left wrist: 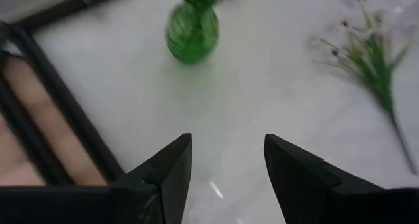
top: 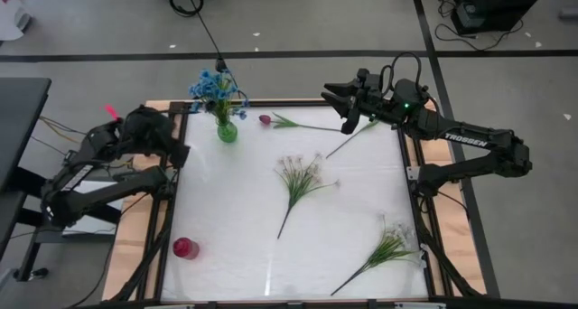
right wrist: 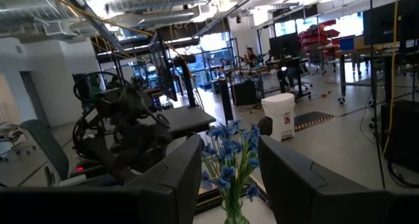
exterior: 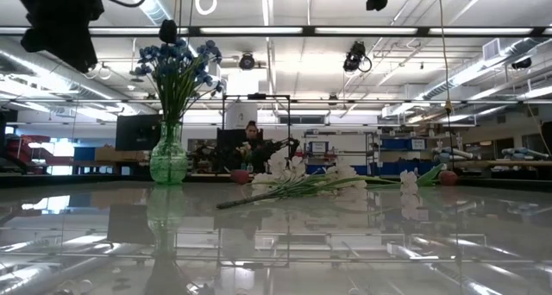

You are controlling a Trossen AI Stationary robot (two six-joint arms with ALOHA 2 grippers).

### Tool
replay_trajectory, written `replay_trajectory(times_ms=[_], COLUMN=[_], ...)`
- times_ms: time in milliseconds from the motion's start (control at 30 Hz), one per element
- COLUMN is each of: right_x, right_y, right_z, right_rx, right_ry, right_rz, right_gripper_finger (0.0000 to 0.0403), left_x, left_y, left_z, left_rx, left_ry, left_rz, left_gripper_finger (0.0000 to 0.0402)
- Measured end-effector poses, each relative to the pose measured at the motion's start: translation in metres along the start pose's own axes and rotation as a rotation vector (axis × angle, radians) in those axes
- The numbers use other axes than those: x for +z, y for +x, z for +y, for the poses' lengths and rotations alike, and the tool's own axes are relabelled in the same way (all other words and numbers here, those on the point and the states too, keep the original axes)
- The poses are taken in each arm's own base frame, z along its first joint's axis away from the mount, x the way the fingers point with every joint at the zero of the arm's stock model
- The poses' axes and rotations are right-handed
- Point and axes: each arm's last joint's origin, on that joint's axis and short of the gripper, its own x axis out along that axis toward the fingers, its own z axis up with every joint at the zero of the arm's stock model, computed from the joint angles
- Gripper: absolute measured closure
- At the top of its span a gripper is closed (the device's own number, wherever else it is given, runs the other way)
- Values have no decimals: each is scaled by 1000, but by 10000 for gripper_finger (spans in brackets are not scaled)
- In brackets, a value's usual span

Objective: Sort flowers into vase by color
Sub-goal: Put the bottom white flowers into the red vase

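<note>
A green glass vase (top: pixel 227 130) stands near the table's far left and holds blue flowers (top: pixel 215 88). A small red vase (top: pixel 185 248) stands near the near left corner. A dark-budded tulip (top: pixel 265 119) lies by the far edge, and a second thin stem (top: pixel 350 141) lies right of it, its head hidden under the right arm. Two white sprigs lie flat, one mid-table (top: pixel 301 178) and one near the right edge (top: pixel 388 248). My left gripper (left wrist: pixel 228 165) is open at the left edge, facing the green vase (left wrist: pixel 191 34). My right gripper (right wrist: pixel 229 178) is open and raised over the far edge, level, facing the blue flowers (right wrist: pixel 229 152).
A black frame (top: pixel 177 191) borders the white table top. The left arm (exterior: pixel 60 19) hangs over the green vase's side in the low view. Bare white surface lies between the red vase and the mid-table sprig. A person sits in the room far behind the table.
</note>
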Motion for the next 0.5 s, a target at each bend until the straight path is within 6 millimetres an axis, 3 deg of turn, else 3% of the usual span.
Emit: replay_trajectory(times_ms=[500], right_x=[1], right_y=[0], right_z=[0], right_rx=[12], right_ry=[1], right_rz=[-7], right_gripper_finger=[243], left_x=[-3], left_y=[6], left_z=[-1], left_rx=[-6], left_ry=[-171], left_rz=[133], left_gripper_finger=[205])
